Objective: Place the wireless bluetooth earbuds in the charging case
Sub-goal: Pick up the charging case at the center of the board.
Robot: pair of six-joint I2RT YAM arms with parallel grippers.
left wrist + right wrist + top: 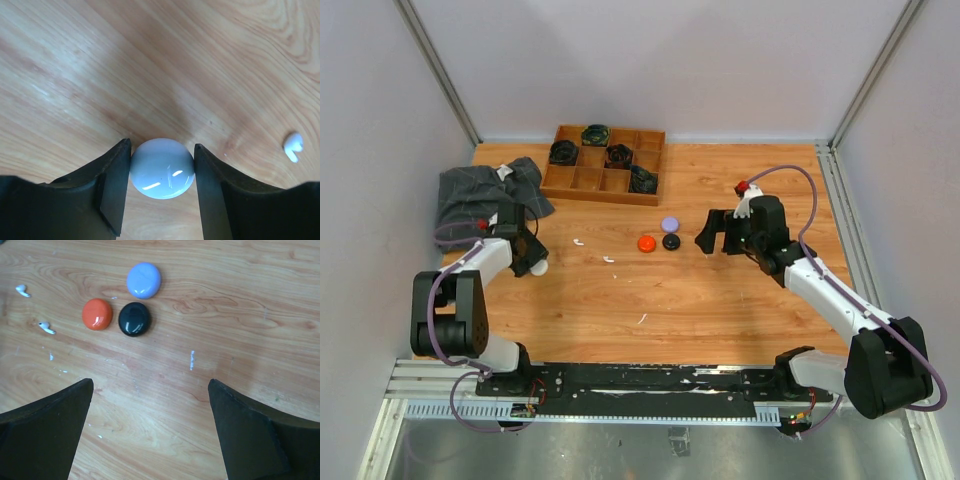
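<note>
Left gripper (162, 150) pinches white case (162, 172) by its sides, right gripper (150, 385) spread wide; squeeze evenly across the middle or it pops out, white earbud (293, 146) loose on table (100, 60) nearby.

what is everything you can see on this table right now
table: 1, light wood, fills the workspace
tray: 1, brown wood, far middle, split into compartments
dark items: 4, black or dark green, in separate tray compartments, too small to identify
cloth: 1, grey, far left
lilac case: 1, lilac, mid-table
orange-red case: 1, orange-red, beside the lilac one
black case: 1, black, right of the orange-red one
white case: 1, white, between the left fingers
white earbuds: 2, white, loose, left of the orange-red case
left pincer: 1, black, closed on the white case
right pincer: 1, black, open near the three cases
</note>
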